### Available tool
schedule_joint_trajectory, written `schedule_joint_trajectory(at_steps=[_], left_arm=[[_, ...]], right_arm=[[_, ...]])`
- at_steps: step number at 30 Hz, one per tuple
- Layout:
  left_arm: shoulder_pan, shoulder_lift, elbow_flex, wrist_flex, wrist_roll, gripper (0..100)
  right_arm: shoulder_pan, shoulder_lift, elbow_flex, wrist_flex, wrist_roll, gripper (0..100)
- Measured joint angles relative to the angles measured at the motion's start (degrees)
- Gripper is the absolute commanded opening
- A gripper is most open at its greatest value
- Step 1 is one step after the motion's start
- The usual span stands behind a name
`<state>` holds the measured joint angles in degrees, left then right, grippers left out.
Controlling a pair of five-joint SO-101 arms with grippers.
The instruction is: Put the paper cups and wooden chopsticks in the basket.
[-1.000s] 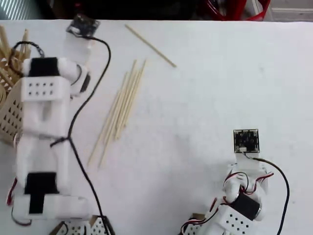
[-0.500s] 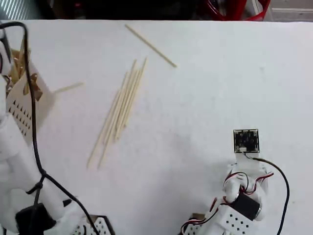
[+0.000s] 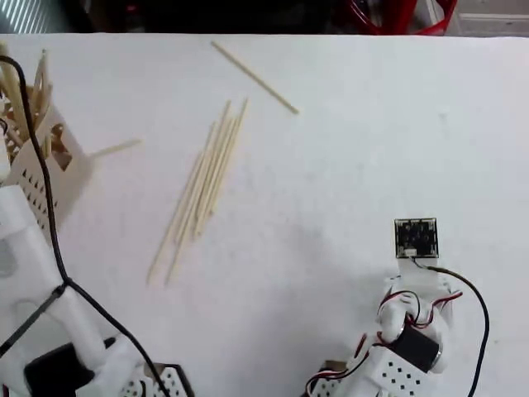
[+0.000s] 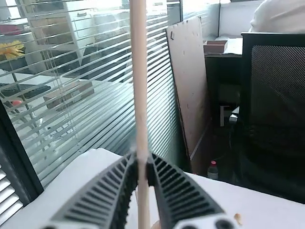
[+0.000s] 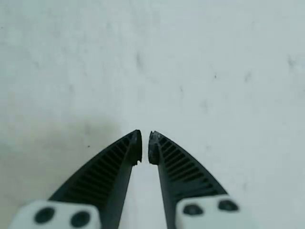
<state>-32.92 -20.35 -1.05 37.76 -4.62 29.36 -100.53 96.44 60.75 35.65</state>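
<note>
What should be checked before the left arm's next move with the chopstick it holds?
1. Grip of the left end effector on the chopstick: ok.
2. That chopstick lined up over the basket: cannot tell.
3. All loose chopsticks collected: not ok, a bundle lies on the table.
4. The right end effector shut, empty, away from the bundle: ok.

Flat white surface (image 3: 372, 124), faintly speckled. Beyond its far edge, a curved red plastic object (image 3: 397, 15) and a patch of grey ribbed metal (image 3: 29, 15) at the corner. In the room behind: pale horizontal window blinds (image 4: 71, 105), a tall brown board (image 4: 188, 86) leaning beside them, a black mesh-backed office chair (image 4: 274, 95), a small red-capped bottle (image 4: 212, 171) low by the board's foot, a yellow flower (image 4: 9, 47) near the blinds.
</note>
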Motion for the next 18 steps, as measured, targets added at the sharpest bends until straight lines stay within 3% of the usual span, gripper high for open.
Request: schedule_joint_trajectory(at_steps=[12,18], left_arm=[[-0.3,-0.5,2.8,-3.8,0.4,2],[0.4,-0.5,-2.3,-1.6,1.0,2]], right_arm=[[0.0,0.0,0.0,0.0,0.0,4.5],[0.0,0.0,0.0,0.0,0.0,4.5]])
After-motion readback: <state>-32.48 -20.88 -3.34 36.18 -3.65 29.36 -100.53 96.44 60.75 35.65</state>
